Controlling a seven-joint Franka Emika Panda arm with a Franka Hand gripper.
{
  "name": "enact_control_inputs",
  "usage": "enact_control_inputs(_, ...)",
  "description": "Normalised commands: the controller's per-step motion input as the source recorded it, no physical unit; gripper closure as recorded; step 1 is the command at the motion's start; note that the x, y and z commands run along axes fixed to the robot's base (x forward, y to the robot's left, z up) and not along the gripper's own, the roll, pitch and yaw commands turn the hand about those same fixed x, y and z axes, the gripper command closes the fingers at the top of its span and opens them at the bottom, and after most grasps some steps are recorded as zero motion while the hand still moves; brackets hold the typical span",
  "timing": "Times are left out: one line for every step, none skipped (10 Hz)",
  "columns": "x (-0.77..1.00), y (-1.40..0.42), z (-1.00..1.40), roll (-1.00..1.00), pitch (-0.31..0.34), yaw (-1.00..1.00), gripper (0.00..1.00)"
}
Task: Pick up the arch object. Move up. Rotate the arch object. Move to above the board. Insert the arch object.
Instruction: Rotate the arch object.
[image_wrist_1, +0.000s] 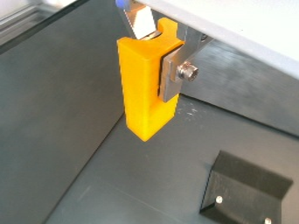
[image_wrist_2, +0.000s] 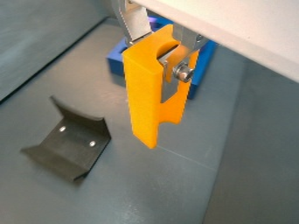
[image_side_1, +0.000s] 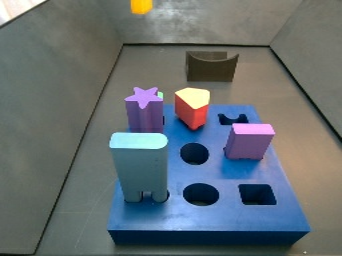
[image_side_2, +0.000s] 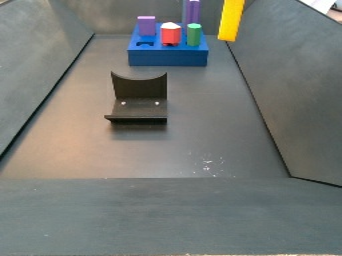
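The arch object (image_wrist_1: 149, 87) hung with its long axis vertical, its upper end gripped and its lower end pointing down at the dark floor (image_wrist_1: 105, 184), well clear of it. It was a tall, narrow yellow-orange block; in a wrist view (image_wrist_2: 156, 96) one long side showed a recessed step between two raised ends. The gripper (image_wrist_1: 158, 54) held it clamped near the top, a silver finger plate (image_wrist_1: 177, 72) pressed flat on one side and another finger (image_wrist_2: 136, 26) on the opposite side.

In a side view the block (image_side_2: 231, 18) hung at about 1 o'clock, beside and just right of the dark-blue board (image_side_2: 168, 52) at the far end. In the other side view only its lower end (image_side_1: 140, 6) showed, at 11 o'clock, well beyond the board (image_side_1: 207, 215). The fixture (image_side_2: 136, 96) stood on the floor between the board and the near edge; it also showed in both wrist views (image_wrist_1: 247, 188).
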Motion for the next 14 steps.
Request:
enact_control_inputs(0.05,0.01,0.01,-0.04,0.156,-0.45,1.0)
enact_control_inputs(0.05,0.01,0.01,-0.04,0.151,-0.34,1.0)
enact_control_inputs(0.06,0.03,0.0,0.0,0.0,-1.0,1.0)
enact_control_inputs(0.06,0.03,0.0,0.0,0.0,-1.0,1.0)
enact_control_inputs(0.06,0.03,-0.01,0.0,0.001,-1.0,1.0)
enact_control_inputs(0.05,0.03,-0.01,0.0,0.002,-1.0,1.0)
enact_control_inputs(0.05,0.03,-0.01,0.0,0.004,-1.0,1.0)
enact_control_inputs(0.05,0.03,-0.02,0.0,0.006,-1.0,1.0)
enact_control_inputs(0.04,0.02,-0.02,0.0,0.008,-1.0,1.0)
enact_control_inputs(0.04,0.02,-0.02,0.0,0.01,-1.0,1.0)
enact_control_inputs(0.04,0.02,-0.02,0.0,0.014,-1.0,1.0)
enact_control_inputs(0.04,0.02,-0.02,0.0,0.016,-0.95,1.0)
enact_control_inputs(0.04,0.02,-0.02,0.0,0.016,-0.53,1.0)
enact_control_inputs(0.04,0.02,-0.02,0.0,0.016,-0.39,1.0)
